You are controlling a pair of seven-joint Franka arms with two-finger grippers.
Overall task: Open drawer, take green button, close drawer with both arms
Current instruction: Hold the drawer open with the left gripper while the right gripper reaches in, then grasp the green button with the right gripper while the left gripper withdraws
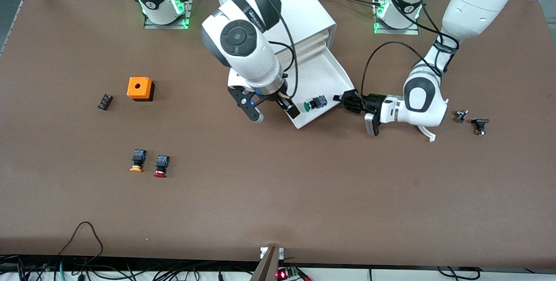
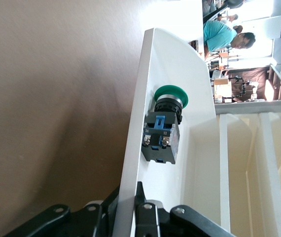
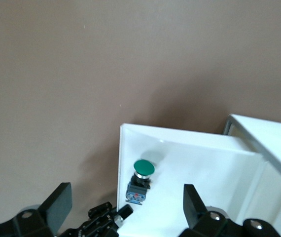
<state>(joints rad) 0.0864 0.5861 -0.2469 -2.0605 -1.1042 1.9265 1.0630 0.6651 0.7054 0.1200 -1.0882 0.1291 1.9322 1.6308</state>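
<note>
Over the drawer's [image 1: 323, 82] front corner, the right gripper [image 1: 271, 114] hung wide open. Inside lay the button [image 1: 316, 103]. At the front edge, the left gripper [image 1: 345, 100] pinched the drawer's rim. Judged step: taking; next, descend squarely.

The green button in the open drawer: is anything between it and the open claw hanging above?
Nothing. In the right wrist view, the right end effector hangs open over the drawer, with only air down to the green button.

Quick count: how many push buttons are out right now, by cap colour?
Green: 1, the button in the open drawer
Red: 1, red button on the table
Yellow-orange: 1, orange button beside it
Total: 3
</note>
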